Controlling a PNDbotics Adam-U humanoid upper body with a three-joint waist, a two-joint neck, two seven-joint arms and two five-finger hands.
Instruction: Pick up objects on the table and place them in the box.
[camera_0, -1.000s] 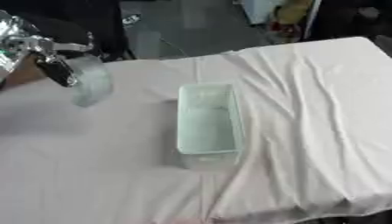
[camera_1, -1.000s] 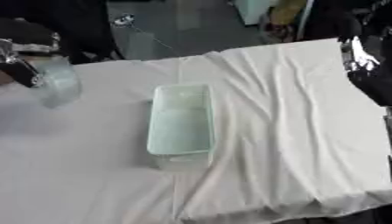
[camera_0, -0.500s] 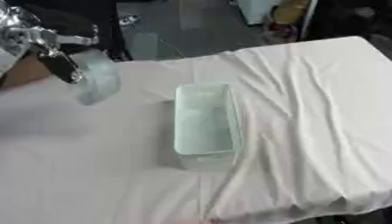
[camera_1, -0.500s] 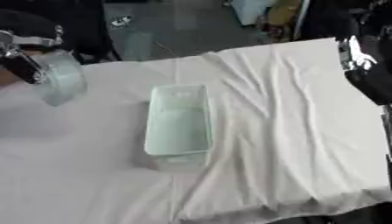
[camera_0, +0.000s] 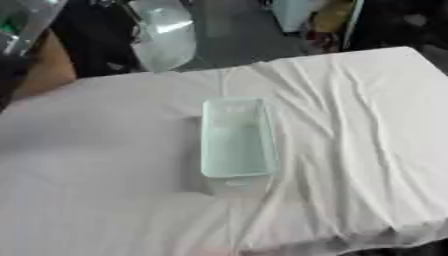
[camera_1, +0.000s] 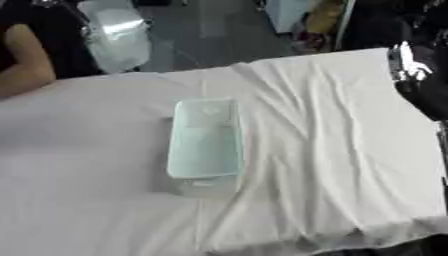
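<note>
the left hand (camera_0: 19, 30) shows only as a blurred silver and black mass at the top left corner of the left eye view, with a patch of green on it, and i cannot tell whether its fingers are spread or curled. up beside it, above the far edge of the bench, hangs a clear, shiny plastic container (camera_0: 164, 34), pale and reflective, with a bright glint across its upper part. it sits in front of the dark floor beyond the bench and does not touch the cloth. whether the left hand is what holds it cannot be made out, since the top of the object runs off the picture.

the right hand (camera_1: 418, 75) appears at the right edge of the right eye view as a black form with a silver gleam, raised over the far right part of the bench. its fingers are not readable, so i cannot tell its state either.

near the middle of the bench stands a pale green translucent rectangular plastic box (camera_0: 236, 137), open at the top, long side running away from the robot. nothing can be made out inside it. it rests on a wrinkled white cloth (camera_0: 367, 125) that covers the whole bench, with deep folds running to the right of the box and smoother cloth on the left.
</note>
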